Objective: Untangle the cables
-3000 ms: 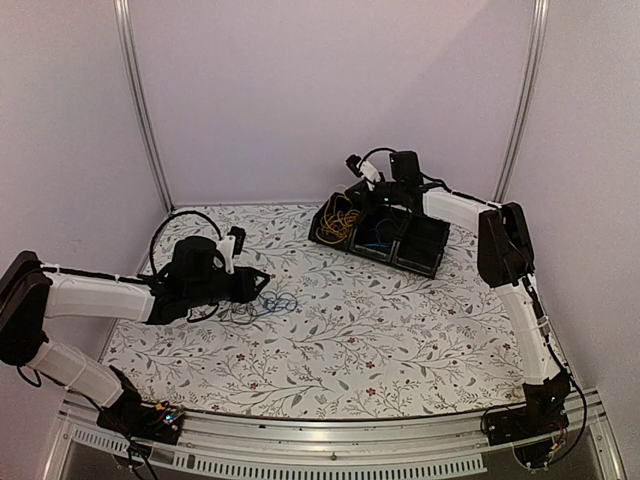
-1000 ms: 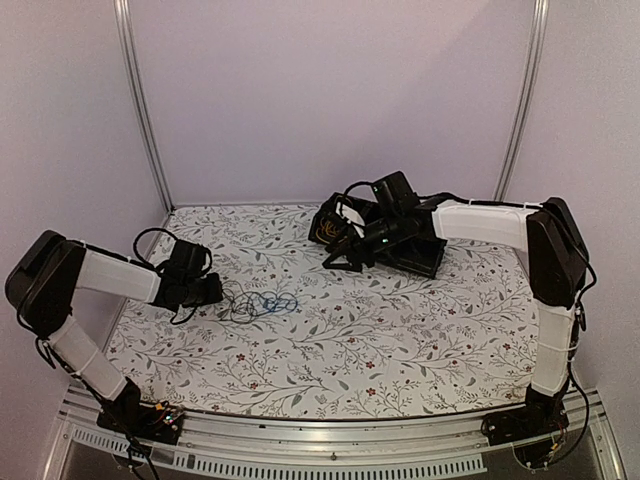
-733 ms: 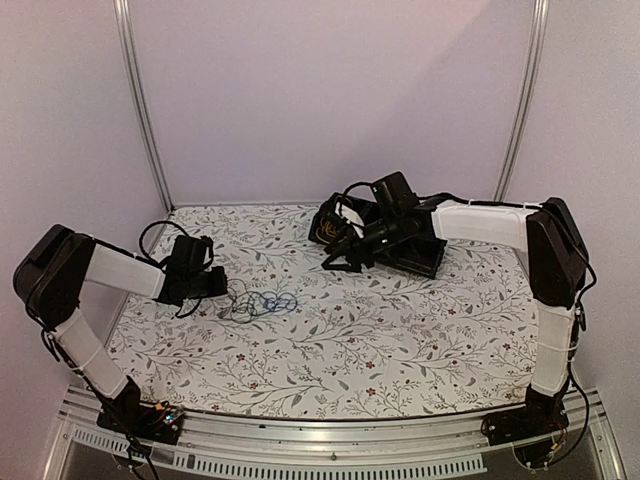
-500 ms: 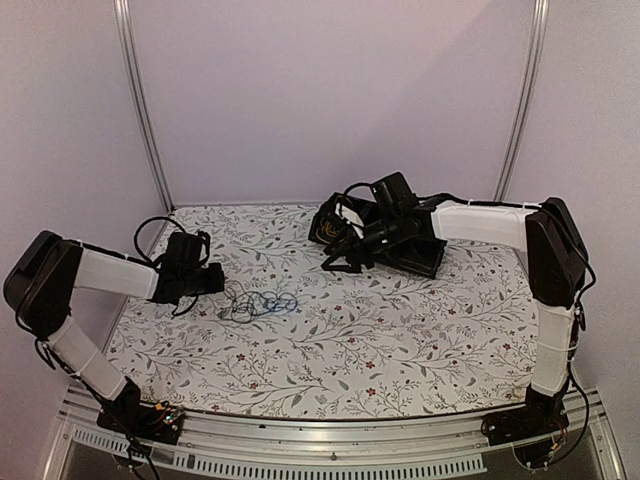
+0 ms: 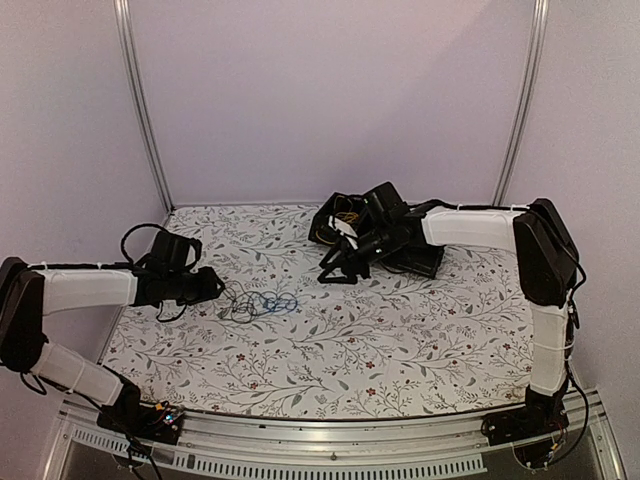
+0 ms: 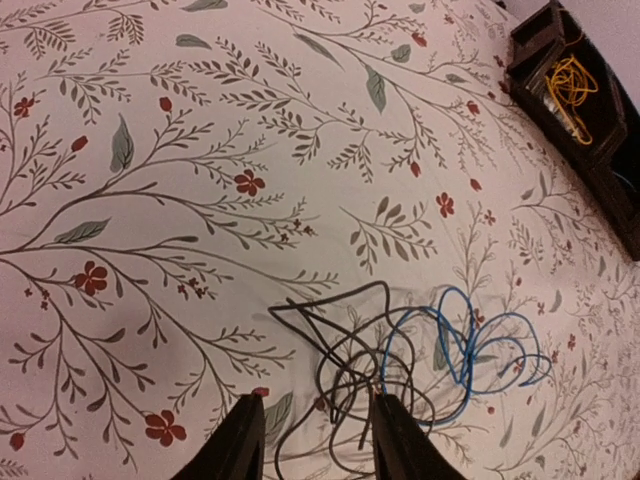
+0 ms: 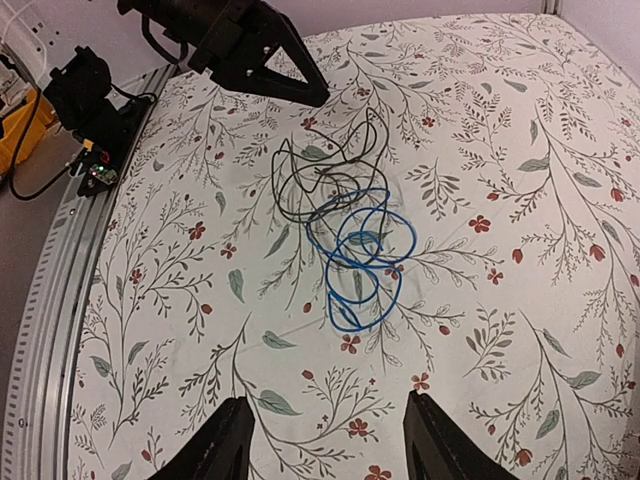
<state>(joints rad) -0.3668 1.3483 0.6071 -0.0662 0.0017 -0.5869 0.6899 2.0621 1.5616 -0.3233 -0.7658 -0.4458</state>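
**Left arm** [image 5: 85, 287]: stretched low over the table's left side, forearm near level. The left claw [image 5: 205, 285] points toward the table centre, close above the surface.
- State: fingers [image 6: 240, 445] parted by a moderate gap and gripping nothing. Loose black strands lie on the table under that gap.

**Right arm** [image 5: 470, 225]: upper link upright at the right edge, forearm reaching left across the far side. The right claw [image 5: 335, 270] is angled down and leftward, in front of the tray.
- State: fingers [image 7: 228, 440] spread wide, with only bare table between them.

**Cables, group one:** black cable [image 5: 240, 300] and blue cable [image 5: 280, 302], overlapping in one loose tangle.
- Lying flat on the table, left of centre.
- Just ahead of the left claw, well apart from the right claw.

**Cables, group two:** yellow cable [image 5: 345, 213], bundled in the left end compartment of the black tray [image 5: 428, 262] at the far side.

**Table** [image 5: 400, 340]: white covering printed with grey branches and small red flowers, and a metal rail [image 5: 330, 440] along the near edge.

**Room:** plain pale walls [image 5: 330, 100], with two metal posts [image 5: 140, 100] rising at the rear corners.
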